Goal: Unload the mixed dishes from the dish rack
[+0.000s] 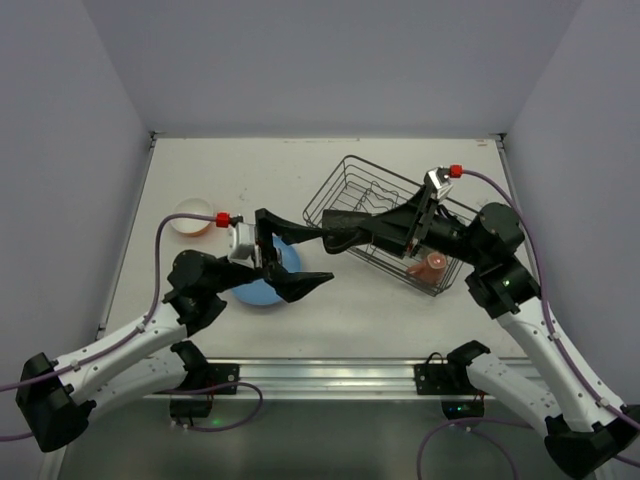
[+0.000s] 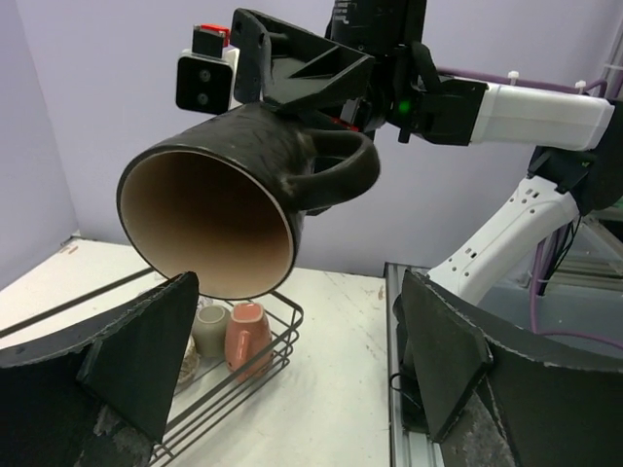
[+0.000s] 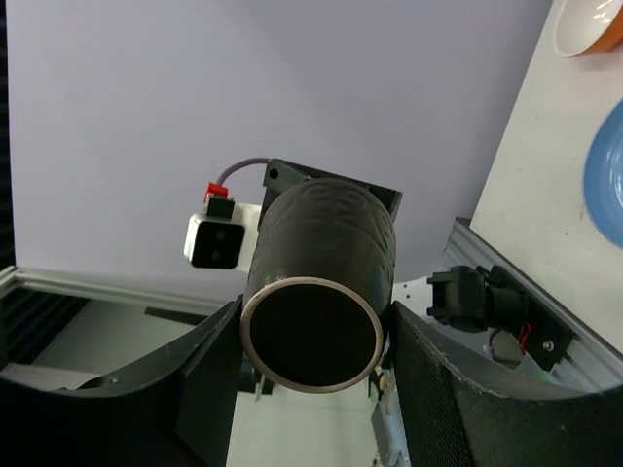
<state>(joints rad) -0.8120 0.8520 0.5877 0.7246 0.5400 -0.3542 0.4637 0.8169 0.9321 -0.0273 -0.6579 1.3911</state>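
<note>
Roughly partway: orange bowl (image 1: 195, 216) and light blue plate (image 1: 258, 292) are out on the white table (image 1: 250, 170), left of the dish rack (image 1: 345, 185); pink mug (image 1: 432, 263) and a small cup (image 2: 208, 329) sit in its near corner. Right gripper (image 1: 365, 228) pinches the brown mug (image 2: 209, 224) mid-air between rack and plate, mouth toward the left gripper (image 1: 312, 255), whose fingers are spread wide. Plain lilac-grey walls on the left, far and right sides.

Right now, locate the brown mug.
Top view: brown mug held aloft by the right gripper's fingers at the dish rack's left edge, near the blue plate.
</note>
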